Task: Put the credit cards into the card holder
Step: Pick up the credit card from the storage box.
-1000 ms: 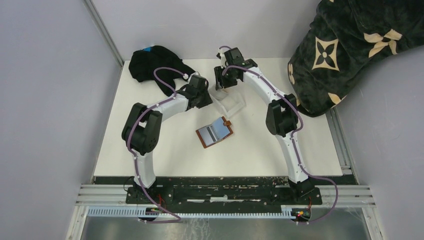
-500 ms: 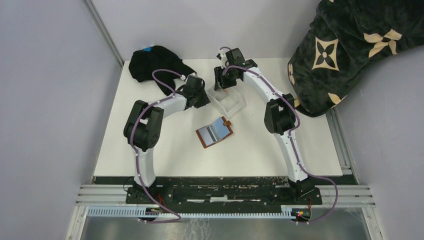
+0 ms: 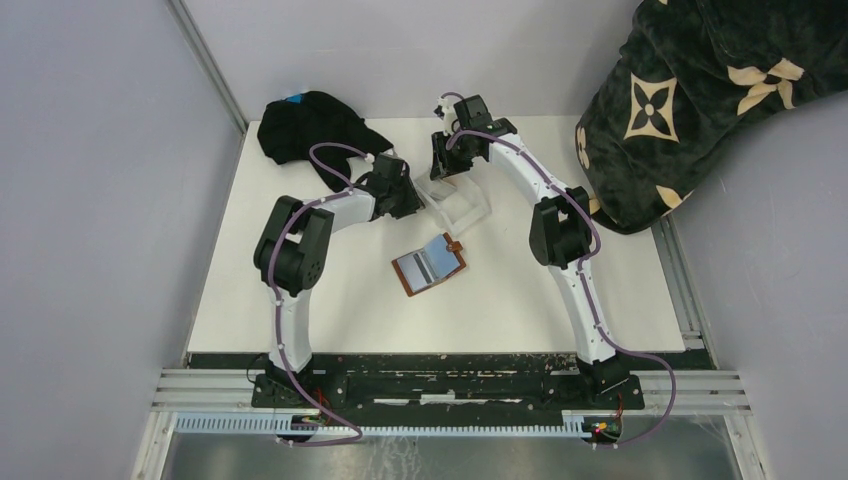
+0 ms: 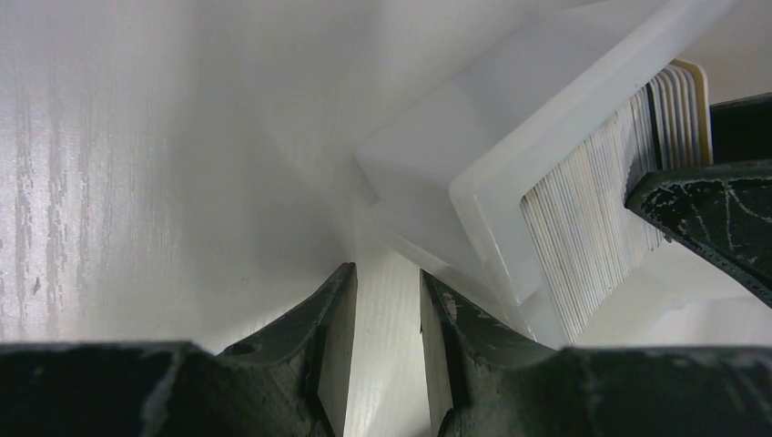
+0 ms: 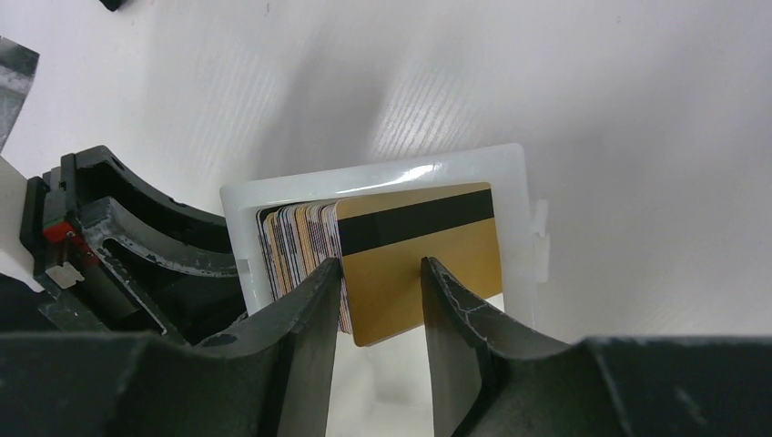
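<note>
Right gripper (image 5: 380, 273): reaches down over the clear tray (image 5: 382, 177), which sits toward the far edge of the worktop (image 3: 330, 290), about mid-width. Jaws stand apart with a plain gap and pinch nothing. The end card (image 5: 455, 264) shows in that gap. It is gold with a black stripe and leans off the pack, so it is probably the easiest one to pick.

Credit cards (image 4: 592, 209): packed on edge in the tray, so only thin rims show. They are rigid, glossy, thin plastic. A single card likely needs separating from its neighbours before the jaws can close on it alone.

Left gripper (image 4: 387, 282): low at the tray's left corner, jaws narrowed around a pale smooth strip. I cannot tell whether that is a clear lip of the tray or bare worktop. Judged purpose: bracing the light tray so it does not slide during the pick.

Tray: translucent moulded plastic with a flanged rim and small side tabs — smooth, and probably slippery on the matte white worktop.

Card holder (image 3: 428, 265): lies open flat near mid-worktop, toward the near edge from the tray and apart from it. It is brown leather with a snap tab and greyish inner slots facing up — ready to receive. No card is on its way to it yet.
</note>
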Tool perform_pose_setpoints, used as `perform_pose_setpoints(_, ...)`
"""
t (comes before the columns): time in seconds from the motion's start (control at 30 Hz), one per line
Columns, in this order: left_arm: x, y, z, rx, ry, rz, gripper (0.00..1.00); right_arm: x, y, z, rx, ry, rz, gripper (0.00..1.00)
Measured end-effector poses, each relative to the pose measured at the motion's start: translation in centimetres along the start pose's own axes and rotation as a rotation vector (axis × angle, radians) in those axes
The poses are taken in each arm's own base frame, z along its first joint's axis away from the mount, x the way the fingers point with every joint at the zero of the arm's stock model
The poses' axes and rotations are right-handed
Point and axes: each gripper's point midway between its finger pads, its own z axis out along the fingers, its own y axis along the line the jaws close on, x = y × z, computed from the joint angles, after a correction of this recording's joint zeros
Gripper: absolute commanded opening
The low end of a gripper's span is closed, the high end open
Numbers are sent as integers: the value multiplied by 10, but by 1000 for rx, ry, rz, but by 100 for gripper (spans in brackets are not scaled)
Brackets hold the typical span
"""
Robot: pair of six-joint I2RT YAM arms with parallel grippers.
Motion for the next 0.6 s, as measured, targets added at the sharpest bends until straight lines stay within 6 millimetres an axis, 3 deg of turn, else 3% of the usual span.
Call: perform_pose_setpoints(0.6,4,-5,1,35,36,-2,38,-3,6,-2,11,-18,-8,39)
